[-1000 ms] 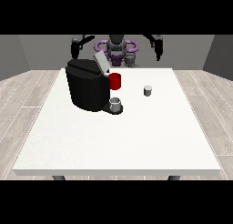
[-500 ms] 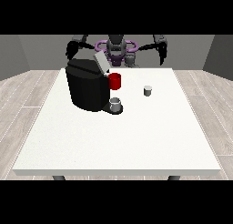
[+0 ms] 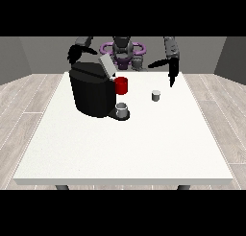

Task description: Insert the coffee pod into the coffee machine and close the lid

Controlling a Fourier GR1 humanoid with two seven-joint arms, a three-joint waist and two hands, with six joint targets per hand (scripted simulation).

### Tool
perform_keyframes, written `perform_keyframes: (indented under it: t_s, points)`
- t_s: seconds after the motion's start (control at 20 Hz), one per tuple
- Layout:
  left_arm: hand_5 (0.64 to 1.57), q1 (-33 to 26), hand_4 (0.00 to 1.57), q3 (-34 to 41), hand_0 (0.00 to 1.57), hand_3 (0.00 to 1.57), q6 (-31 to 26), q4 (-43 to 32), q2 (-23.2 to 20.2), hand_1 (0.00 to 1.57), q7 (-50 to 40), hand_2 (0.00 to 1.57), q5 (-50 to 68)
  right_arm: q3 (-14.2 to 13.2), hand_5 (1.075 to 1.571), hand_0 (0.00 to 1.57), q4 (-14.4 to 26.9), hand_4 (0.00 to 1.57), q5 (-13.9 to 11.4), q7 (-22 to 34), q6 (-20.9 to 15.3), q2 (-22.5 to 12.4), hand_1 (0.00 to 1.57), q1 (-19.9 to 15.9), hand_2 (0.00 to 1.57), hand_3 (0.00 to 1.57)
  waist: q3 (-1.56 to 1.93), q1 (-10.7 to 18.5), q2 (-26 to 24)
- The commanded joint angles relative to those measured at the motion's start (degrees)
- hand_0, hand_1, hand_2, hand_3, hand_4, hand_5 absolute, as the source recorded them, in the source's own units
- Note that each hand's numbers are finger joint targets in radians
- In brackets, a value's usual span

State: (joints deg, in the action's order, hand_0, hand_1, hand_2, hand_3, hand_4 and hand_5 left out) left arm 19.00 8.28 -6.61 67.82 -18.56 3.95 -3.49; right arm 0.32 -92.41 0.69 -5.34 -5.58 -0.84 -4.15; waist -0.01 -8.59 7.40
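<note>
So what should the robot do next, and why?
Probably lower the hand at the view's right down and inward to the pod. The pod stands alone on the table, untouched, and that hand hangs above and just beside it with fingers pointing down. The coffee machine has its lid up, so it looks ready for the pod.

1. The robot's torso (image 3: 123, 52) is dark grey, with a purple ring-shaped band across it.
2. Its arms are dark grey and segmented — blocky sleeves near the top.
3. Both hands — at the view's right (image 3: 171, 73), at the view's left (image 3: 75, 53) — are black.
</note>
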Motion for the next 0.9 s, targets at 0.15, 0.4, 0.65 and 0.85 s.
perform_keyframes:
  t_s: [0.15, 0.4, 0.65, 0.85]
  points:
    - [1.571, 7.0, 0.00, 0.9, 0.00, 0.00, 1.4, -11.8, -1.3, 0.00, -1.0, 0.00, -3.4, 1.6, 1.571, 0.00, 0.0, 0.28, -0.8, 0.5, 0.7, 0.1, 0.00, -0.8, 0.00, 0.00, 0.00, -1.4, 1.5]
    - [1.571, 9.4, 0.00, -0.3, 0.00, 0.00, 1.8, -16.9, -1.1, 0.00, 2.8, 0.00, -6.3, -1.0, 1.571, 0.00, 2.1, 0.34, -0.3, 2.5, -1.2, -0.2, 0.00, -6.7, 0.00, 0.00, -0.01, -0.5, 4.8]
    - [1.571, 10.3, 0.00, -1.8, 0.00, 0.00, 0.3, -20.7, -3.2, 0.00, 2.2, 0.20, -9.6, -2.0, 1.571, 0.00, 2.5, 0.37, 0.2, 7.3, -1.1, -2.3, 0.00, -6.1, 0.00, 0.00, -0.02, -0.4, 2.4]
    - [1.571, 10.6, 0.00, -3.8, 0.22, 0.22, 3.1, -22.6, -0.6, 0.22, 4.9, 0.53, -12.9, -1.4, 1.571, 0.00, 8.1, 0.41, -2.3, 3.6, -4.2, 0.0, 0.00, -7.7, 0.00, 0.00, -0.01, 1.9, 4.0]
